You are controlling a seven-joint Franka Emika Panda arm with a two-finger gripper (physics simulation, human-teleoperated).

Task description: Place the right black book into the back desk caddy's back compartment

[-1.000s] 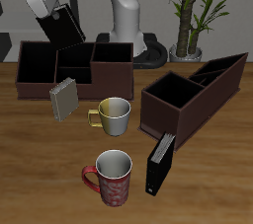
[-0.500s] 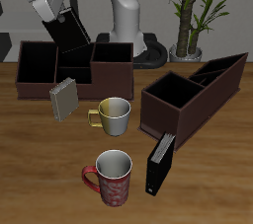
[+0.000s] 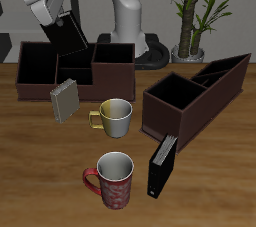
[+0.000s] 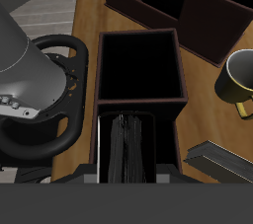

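My gripper (image 3: 52,18) is shut on the right black book (image 3: 68,35) and holds it tilted in the air above the back part of the back desk caddy (image 3: 112,83), a low dark-brown box with several compartments. The book's lower end is close above the caddy's rear rim. In the wrist view the book (image 4: 128,149) shows edge-on between my fingers, over the caddy (image 4: 138,36), beside one open dark compartment. The other black book (image 3: 160,166) stands near the table's front edge.
A grey book (image 3: 65,99) stands in front of the caddy. A yellow mug (image 3: 116,118) and a red mug (image 3: 114,179) stand mid-table. The long narrow caddy (image 3: 195,96) lies slantwise beside them. A potted plant (image 3: 195,11) stands at the back.
My gripper has turned and shifted a little with the book in it, and the book's lower end has come slightly lower toward the caddy. Nothing else has moved.
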